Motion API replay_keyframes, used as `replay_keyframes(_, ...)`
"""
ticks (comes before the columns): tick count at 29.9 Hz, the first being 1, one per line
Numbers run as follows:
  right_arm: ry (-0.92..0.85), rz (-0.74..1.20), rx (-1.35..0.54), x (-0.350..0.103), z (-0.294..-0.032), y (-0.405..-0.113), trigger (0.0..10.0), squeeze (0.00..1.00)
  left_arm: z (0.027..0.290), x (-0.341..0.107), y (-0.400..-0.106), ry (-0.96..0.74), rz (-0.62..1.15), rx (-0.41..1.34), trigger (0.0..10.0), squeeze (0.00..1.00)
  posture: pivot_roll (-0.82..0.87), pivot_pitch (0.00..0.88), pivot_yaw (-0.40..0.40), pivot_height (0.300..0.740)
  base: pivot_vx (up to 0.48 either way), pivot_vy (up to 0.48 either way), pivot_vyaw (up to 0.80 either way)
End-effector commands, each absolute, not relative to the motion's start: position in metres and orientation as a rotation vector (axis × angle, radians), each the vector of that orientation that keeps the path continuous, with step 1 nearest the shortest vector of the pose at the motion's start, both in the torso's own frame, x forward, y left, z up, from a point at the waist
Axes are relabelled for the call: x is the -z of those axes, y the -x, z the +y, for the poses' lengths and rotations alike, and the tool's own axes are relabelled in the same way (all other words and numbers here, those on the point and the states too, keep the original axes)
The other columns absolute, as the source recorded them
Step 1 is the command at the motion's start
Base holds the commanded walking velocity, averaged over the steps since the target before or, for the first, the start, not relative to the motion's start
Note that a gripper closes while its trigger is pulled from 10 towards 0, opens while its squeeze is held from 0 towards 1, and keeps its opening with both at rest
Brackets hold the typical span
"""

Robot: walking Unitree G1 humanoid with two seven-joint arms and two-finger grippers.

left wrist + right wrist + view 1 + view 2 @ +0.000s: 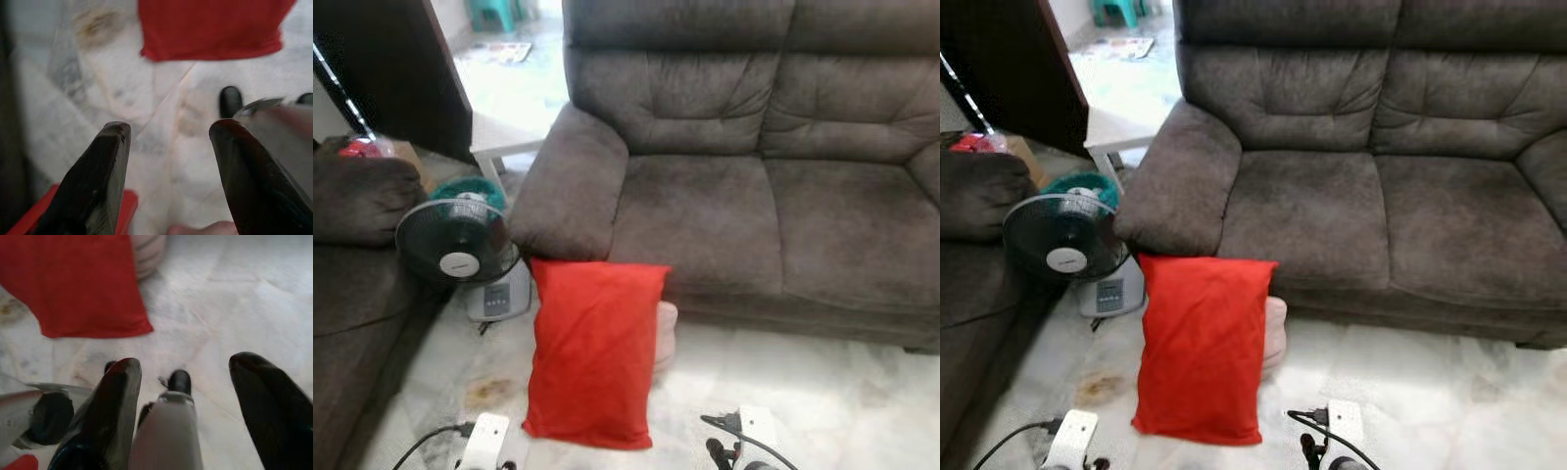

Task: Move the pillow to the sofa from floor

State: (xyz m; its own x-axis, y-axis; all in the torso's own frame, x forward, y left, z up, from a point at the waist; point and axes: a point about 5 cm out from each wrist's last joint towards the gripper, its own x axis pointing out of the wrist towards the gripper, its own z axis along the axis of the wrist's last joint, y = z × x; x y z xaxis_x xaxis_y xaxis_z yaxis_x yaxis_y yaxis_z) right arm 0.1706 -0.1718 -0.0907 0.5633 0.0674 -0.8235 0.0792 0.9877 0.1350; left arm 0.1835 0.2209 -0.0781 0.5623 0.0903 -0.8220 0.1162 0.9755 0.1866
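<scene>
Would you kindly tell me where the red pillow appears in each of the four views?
Left eye view: red pillow stands on the floor, leaning against the sofa front, below its armrest.
Right eye view: same spot, beside the fan.
Left wrist view: its lower edge beyond the open jaws.
Right wrist view: its corner beyond the open jaws.
Shared landmark: the marble floor.
</scene>
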Motion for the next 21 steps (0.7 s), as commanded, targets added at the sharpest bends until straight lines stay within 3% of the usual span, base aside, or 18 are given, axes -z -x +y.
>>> replay_keyframes(1,-0.17,0.994,0.018,0.0931,-0.1722,-0.1655,10.0,0.0,0.2228,0.0822,-0.1748,-0.23,1.012,0.012,10.0,0.0,0.11,0.07,-0.004,0.74,0.0,0.0,0.0)
replay_keyframes(21,-0.182,0.997,0.019,0.0933,-0.1714,-0.1653,10.0,0.0,0.2231,0.0821,-0.1748,-0.227,1.012,0.011,10.0,0.0,0.11,0.071,-0.004,0.74,0.0,0.0,0.0)
